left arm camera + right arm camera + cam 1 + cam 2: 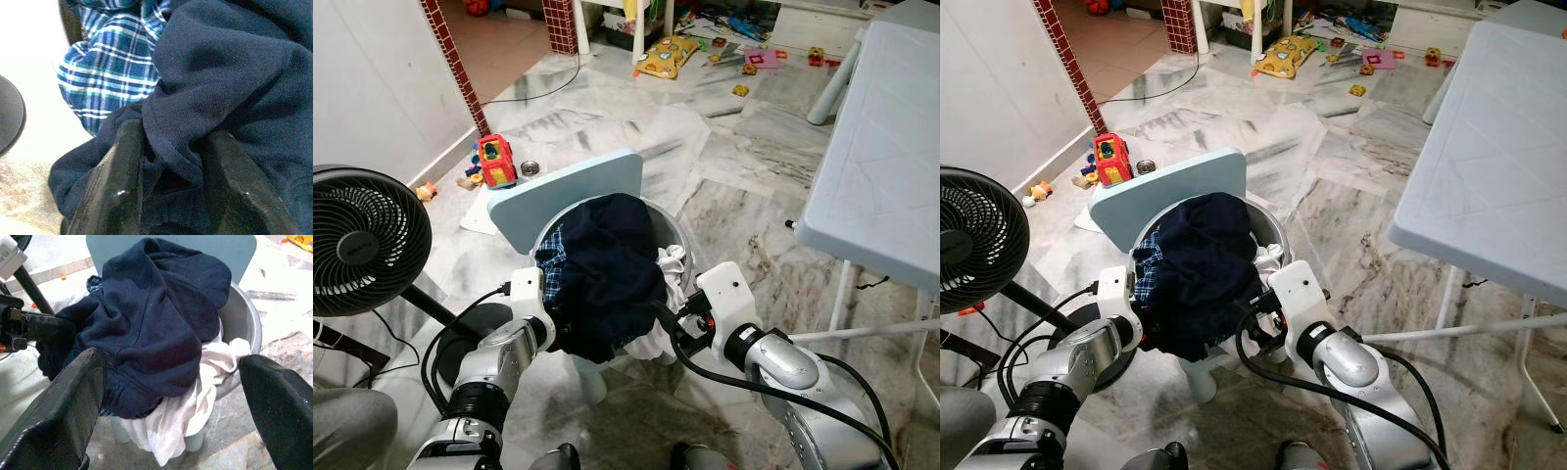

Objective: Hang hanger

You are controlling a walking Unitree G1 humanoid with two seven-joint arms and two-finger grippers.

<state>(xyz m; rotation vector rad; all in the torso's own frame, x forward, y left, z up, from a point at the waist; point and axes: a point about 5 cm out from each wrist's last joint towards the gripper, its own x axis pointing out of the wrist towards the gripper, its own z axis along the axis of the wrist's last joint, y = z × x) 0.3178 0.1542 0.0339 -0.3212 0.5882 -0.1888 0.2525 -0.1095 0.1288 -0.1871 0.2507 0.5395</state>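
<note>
both hands at the heaped laundry basket [674,230]
left hand [171,166] pinches the navy sweatshirt [612,264] at the basket's left rim; right hand [171,396] spread wide, holding nothing.

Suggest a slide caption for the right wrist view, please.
Open right gripper faces a grey basin heaped with navy garment and white cloth.

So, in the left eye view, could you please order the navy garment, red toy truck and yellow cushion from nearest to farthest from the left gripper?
1. Navy garment: touching the left gripper, on the basket.
2. Red toy truck: on the floor beyond the basket.
3. Yellow cushion: far across the floor.
</note>
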